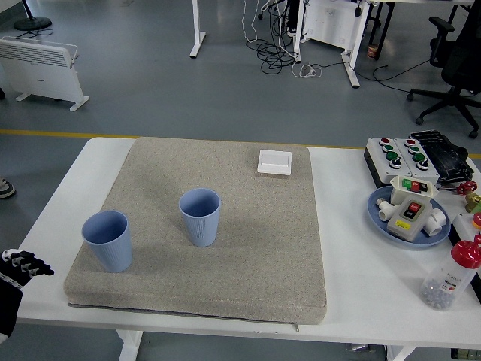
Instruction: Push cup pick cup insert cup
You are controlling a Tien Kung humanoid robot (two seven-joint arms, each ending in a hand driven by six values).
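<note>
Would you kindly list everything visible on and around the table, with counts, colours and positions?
cups: two, blue, upright on the mat, one left near its edge, one nearer the middle
mat: one, beige, covering most of the table
table: one, white
white switch plate: one, far right part of the mat
blue plate: one, right of the mat, holding two button boxes and white fittings
button boxes: white with black bases, with red and green buttons, far right
bottle: one, clear with red cap, near right
heater: one, white, on the floor far left
office chair: one, black, far right
left hand: black, fingers relaxed, at the left edge, holding nothing
</note>
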